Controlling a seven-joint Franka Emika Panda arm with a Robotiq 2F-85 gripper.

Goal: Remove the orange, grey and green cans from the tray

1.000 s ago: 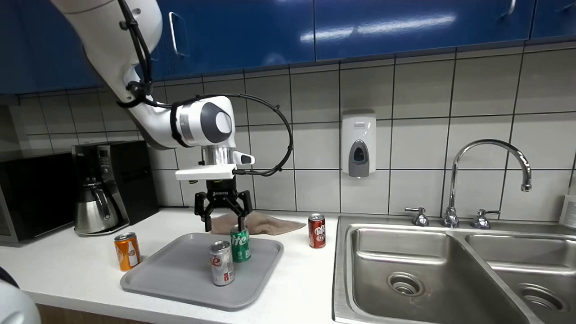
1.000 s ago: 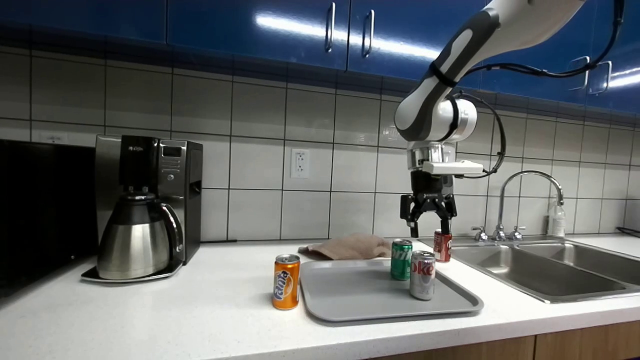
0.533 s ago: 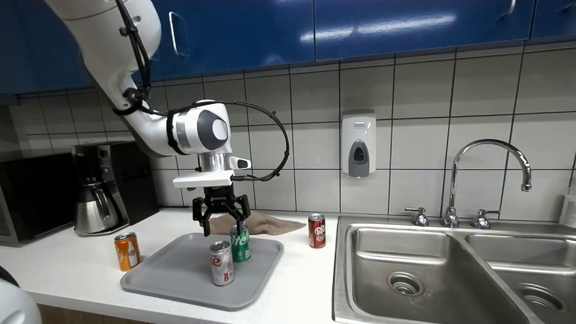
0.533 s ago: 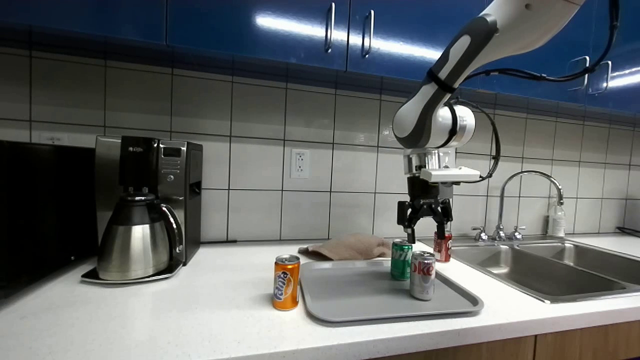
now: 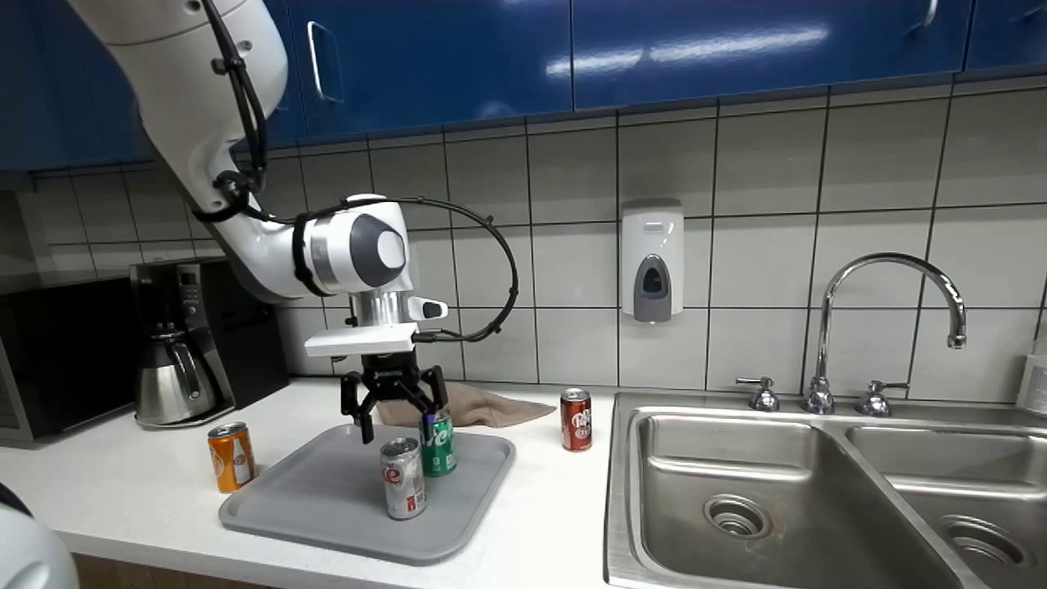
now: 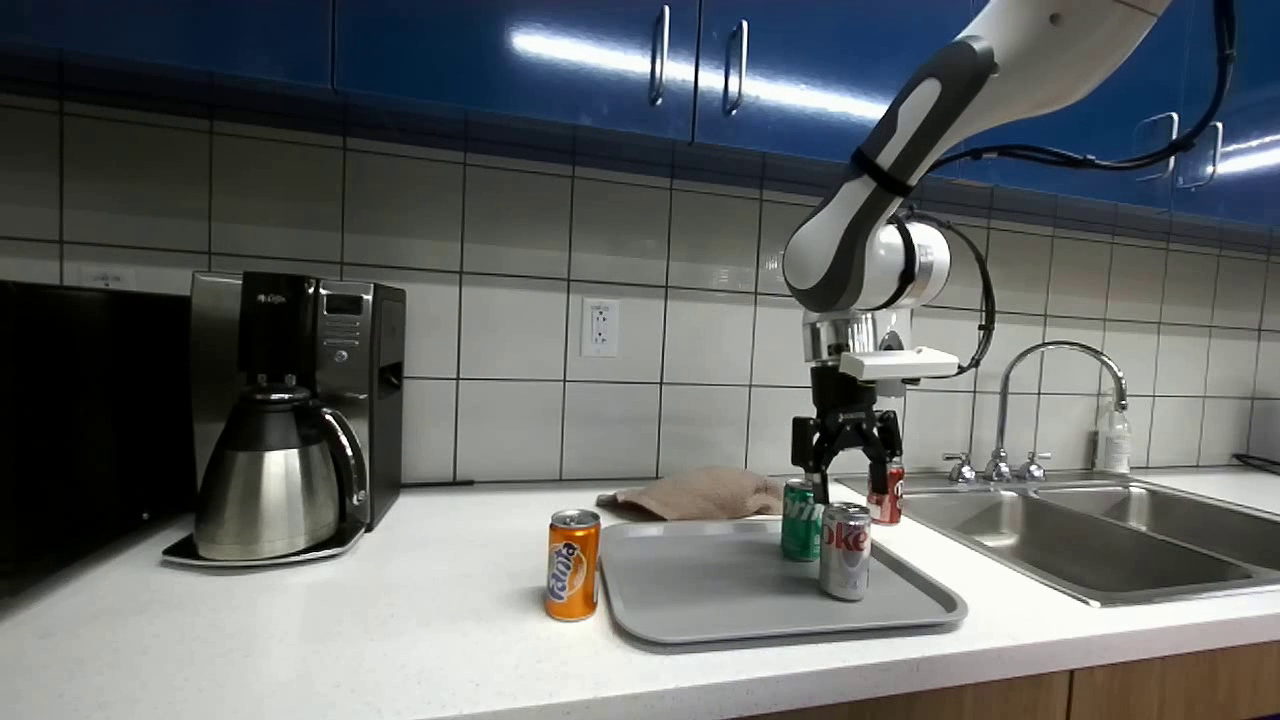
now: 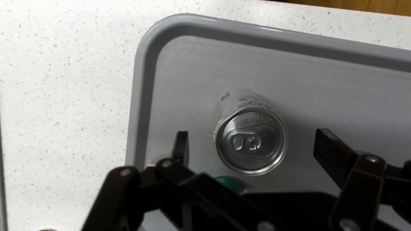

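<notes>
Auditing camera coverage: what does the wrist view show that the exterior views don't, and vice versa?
Only the wrist view: a near-overhead look at the grey can, its pull tab clear.
Only the exterior views: the orange can standing off the tray, the coffee maker and the faucet.
Shared: the open pincer and the tray holding the grey can and, mostly hidden in the wrist view, the green can.

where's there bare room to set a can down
Counter between the coffee maker and orange can; counter between tray and sink; the tray's side nearest the orange can. Crowded: around the green can and the silver can beneath the open claw.
</notes>
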